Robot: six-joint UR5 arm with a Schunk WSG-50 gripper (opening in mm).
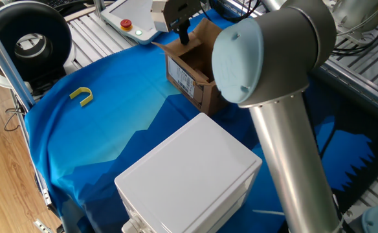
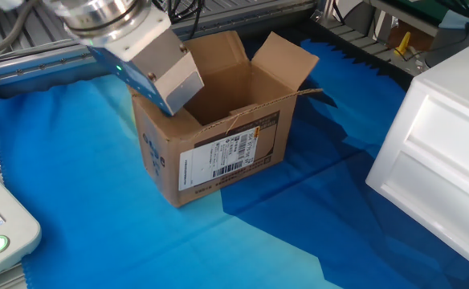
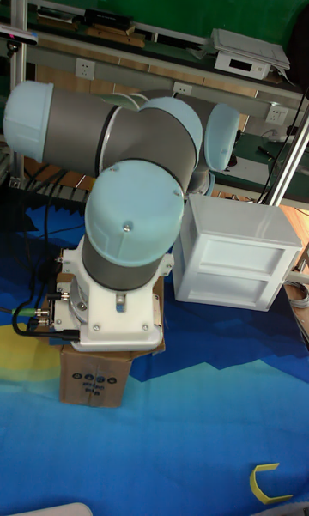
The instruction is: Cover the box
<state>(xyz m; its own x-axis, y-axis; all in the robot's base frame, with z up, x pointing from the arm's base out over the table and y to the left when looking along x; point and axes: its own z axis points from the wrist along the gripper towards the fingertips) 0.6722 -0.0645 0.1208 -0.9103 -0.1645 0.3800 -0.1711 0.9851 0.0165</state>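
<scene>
While flaps stand open, box (image 2: 218, 152) sits under hand (image 1: 184, 32).

Quick count of what's on the blue cloth (image 1: 111, 129): 1 small brown corrugated cardboard carton (image 2: 218, 148) with 1 white barcode label (image 2: 222, 158) on its side, 1 big white plastic box (image 1: 189, 175), and 1 little yellow U-shaped piece (image 1: 81, 96). Off the cloth there's 1 white pendant with 1 red button (image 1: 125, 24). Plus 1 grey arm with 1 gripper (image 1: 183, 31).
</scene>
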